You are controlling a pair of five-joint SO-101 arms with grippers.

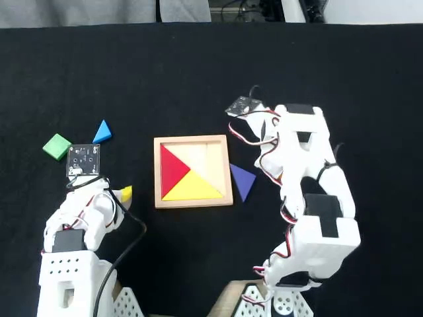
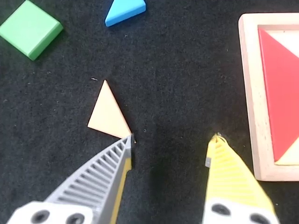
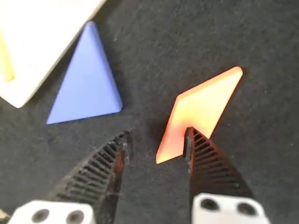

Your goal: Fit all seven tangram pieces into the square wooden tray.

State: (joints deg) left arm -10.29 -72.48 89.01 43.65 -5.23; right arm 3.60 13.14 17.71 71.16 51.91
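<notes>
1. Left end effector (image 2: 171,139): released, jaws spread wide, nothing held. The gray fingertip (image 2: 124,145) sits at one corner of a pale-orange sm. triangle (image 2: 107,114). That piece lies flat on the table (image 2: 187,70), outside the gap.
2. Right end effector (image 3: 156,135): also released, jaws apart. One black finger (image 3: 205,163) overlaps the near edge of the orange parallelogram (image 3: 201,109); can't tell if it's touching or just above.
3. Count: 7 pcs.
   - 2 are in the tray (image 1: 158,172): red triangle (image 1: 172,168) and yellow triangle (image 1: 193,188), meeting along a diagonal.
   - 5 are loose on the table: sm. triangle, parallelogram, purple triangle (image 3: 86,79) just beside the tray's right side, then blue triangle (image 1: 102,132) and green square (image 1: 57,146), near each other and farthest out on the left.
4. Hidden/cut off: in the high view the left arm covers all of the sm. triangle. In both wrist views the tray is cut by the frame edge.
</notes>
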